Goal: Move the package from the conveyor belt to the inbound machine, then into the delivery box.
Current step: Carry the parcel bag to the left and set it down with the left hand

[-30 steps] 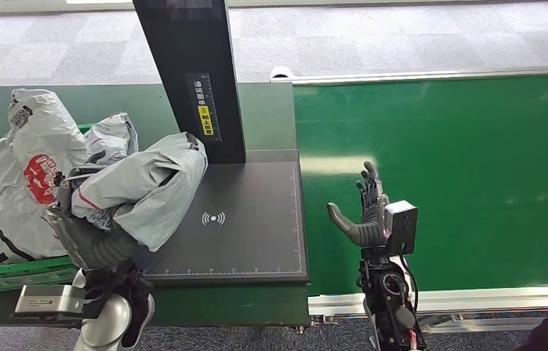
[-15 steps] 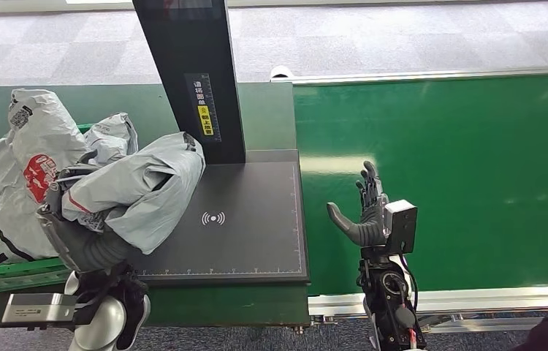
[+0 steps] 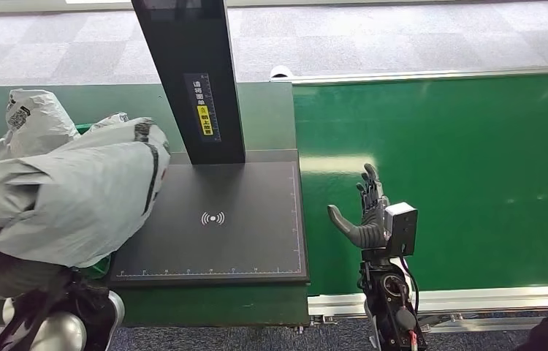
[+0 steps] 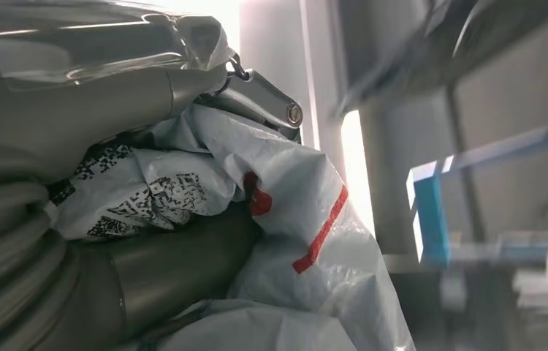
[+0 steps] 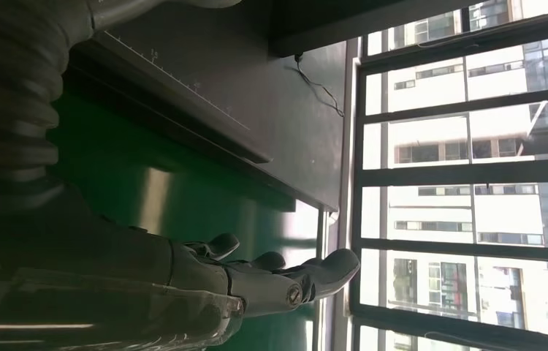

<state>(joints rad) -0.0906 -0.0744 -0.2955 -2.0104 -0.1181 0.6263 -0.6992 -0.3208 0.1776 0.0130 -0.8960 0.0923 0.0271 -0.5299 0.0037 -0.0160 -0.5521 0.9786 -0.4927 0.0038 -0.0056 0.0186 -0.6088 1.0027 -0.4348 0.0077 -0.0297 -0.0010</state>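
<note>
A grey plastic mailer package (image 3: 66, 197) is lifted high off the left edge of the inbound machine's black scan plate (image 3: 242, 219), over the green delivery box (image 3: 100, 266). My left hand (image 4: 132, 278) grips it from below; in the left wrist view its fingers wrap the crumpled package (image 4: 293, 212) with its red stripe and printed codes. In the head view the package hides that hand. My right hand (image 3: 364, 212) stands open and upright over the green conveyor belt (image 3: 461, 168), holding nothing; the right wrist view also shows this hand (image 5: 256, 281) with its fingers apart.
The machine's black post (image 3: 191, 73) rises behind the scan plate. Another grey package (image 3: 33, 117) lies in the box behind the lifted one. The belt's metal rail (image 3: 446, 300) runs along the near edge.
My left hand has raised the package and carried it left, off the scan plate and over the box; it now looms much larger in the head view. The right hand has stayed still.
</note>
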